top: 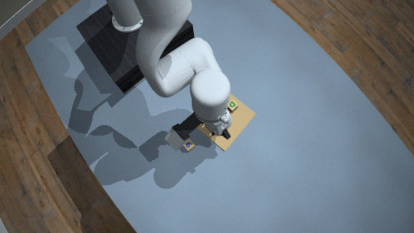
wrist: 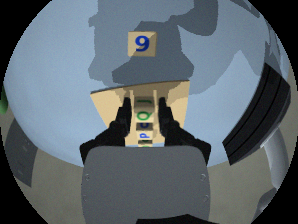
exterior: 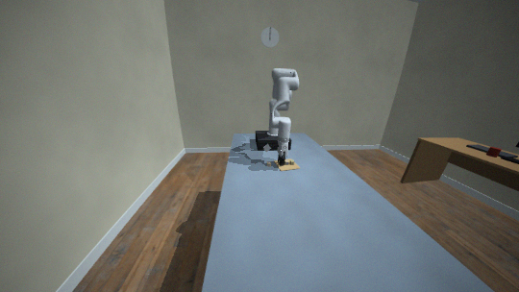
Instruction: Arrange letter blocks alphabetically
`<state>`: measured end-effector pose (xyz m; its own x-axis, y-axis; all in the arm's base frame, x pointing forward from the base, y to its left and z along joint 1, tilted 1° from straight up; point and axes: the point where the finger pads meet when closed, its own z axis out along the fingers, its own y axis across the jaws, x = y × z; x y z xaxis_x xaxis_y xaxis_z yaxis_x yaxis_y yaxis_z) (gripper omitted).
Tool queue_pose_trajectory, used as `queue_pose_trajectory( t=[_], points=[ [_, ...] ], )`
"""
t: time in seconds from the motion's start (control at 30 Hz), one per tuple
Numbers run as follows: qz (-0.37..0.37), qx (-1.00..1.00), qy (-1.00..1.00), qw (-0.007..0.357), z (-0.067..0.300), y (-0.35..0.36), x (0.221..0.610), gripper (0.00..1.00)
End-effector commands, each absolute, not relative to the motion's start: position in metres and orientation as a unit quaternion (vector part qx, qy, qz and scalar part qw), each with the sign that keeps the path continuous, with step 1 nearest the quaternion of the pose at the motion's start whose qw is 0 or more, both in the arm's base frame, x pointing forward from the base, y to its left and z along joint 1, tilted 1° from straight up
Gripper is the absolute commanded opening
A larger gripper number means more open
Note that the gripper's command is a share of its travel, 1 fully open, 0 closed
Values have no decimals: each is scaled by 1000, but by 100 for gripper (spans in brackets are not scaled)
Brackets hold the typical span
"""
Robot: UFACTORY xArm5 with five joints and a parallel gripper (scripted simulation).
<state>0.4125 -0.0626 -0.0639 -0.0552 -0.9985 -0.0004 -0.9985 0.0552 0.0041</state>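
The gripper (top: 220, 133) (exterior: 282, 162) (wrist: 144, 105), fingers partly spread and pinching nothing, straddles the Q block (wrist: 144, 115) on the tan mat (top: 241, 119) (exterior: 289, 168) (wrist: 106, 101), beside the P block (wrist: 144, 135); rising straight up, without twisting, should best keep the row undisturbed

The table (top: 307, 153) (exterior: 298, 231) (wrist: 50, 65) is carrying the mat (top: 239, 124) (exterior: 289, 168) (wrist: 110, 100), which is lying flat. Near one edge of the mat, off it, the 9 block (top: 188, 145) (exterior: 269, 164) (wrist: 142, 44) is resting directly on the table's blue surface.
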Motion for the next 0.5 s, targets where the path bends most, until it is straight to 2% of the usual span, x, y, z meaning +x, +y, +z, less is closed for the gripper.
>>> queue_pose_trajectory(
  t=[0.0, 0.47],
  points=[
    [0, 687, -726, 0, -55, -63, 414, 42],
    [0, 687, -726, 0, 4, -64, 414, 42]
  ],
)
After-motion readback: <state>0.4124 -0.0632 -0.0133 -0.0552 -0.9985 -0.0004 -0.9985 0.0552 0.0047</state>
